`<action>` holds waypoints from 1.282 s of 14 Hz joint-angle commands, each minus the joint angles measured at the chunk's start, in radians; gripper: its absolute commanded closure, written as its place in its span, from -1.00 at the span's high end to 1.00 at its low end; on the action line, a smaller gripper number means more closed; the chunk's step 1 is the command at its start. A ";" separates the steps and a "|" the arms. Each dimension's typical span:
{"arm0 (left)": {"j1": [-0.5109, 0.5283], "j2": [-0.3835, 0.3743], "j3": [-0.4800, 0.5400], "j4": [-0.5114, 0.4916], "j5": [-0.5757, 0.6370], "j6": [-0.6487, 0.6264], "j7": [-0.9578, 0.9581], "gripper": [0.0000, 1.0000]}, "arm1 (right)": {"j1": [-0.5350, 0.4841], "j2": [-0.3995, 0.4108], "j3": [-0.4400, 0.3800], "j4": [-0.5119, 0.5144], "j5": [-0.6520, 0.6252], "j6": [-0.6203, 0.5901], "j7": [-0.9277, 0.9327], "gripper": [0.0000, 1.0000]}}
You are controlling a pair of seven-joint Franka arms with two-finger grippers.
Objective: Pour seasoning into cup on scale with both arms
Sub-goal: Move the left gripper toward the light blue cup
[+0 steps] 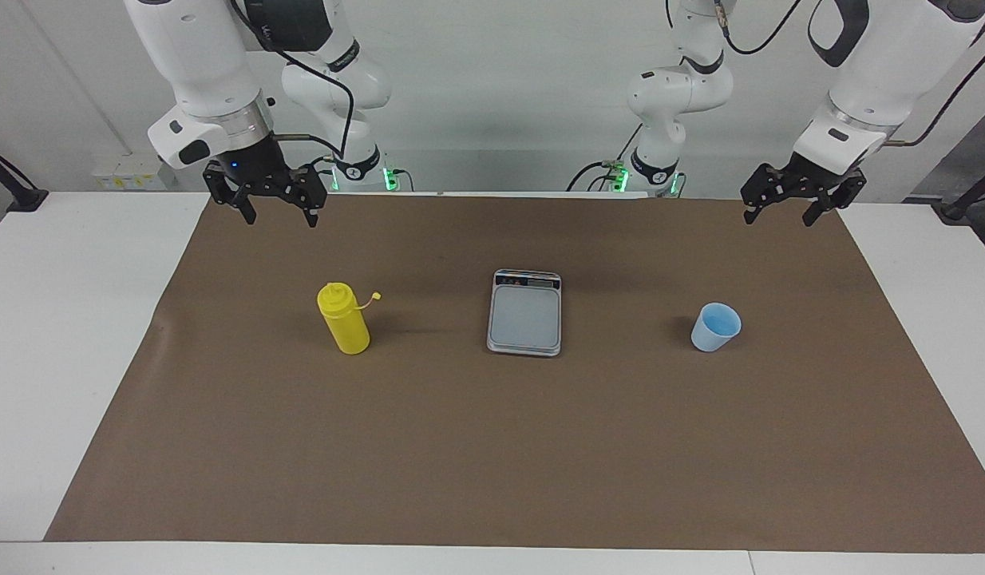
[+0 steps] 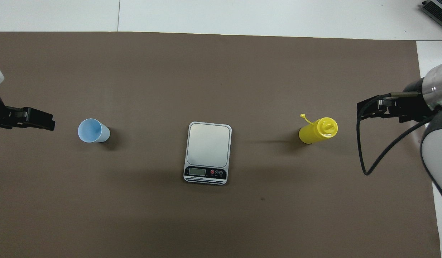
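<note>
On the brown mat (image 1: 492,447), nothing had been started yet: the blue cup (image 1: 715,327) and yellow seasoning bottle (image 1: 344,318) were parked either side of the empty scale (image 1: 525,312), untouched, while left gripper (image 1: 789,207) and right gripper (image 1: 278,209) were held up, fingers spread.
</note>
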 commanded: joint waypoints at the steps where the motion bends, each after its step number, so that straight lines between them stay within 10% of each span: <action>1: 0.002 -0.021 0.000 -0.029 -0.013 0.020 0.012 1.00 | -0.008 0.007 0.004 0.018 0.023 -0.014 -0.014 1.00; 18: 0.012 -0.052 0.002 -0.106 -0.013 0.078 0.009 1.00 | -0.007 0.007 0.004 0.009 0.018 0.041 -0.021 1.00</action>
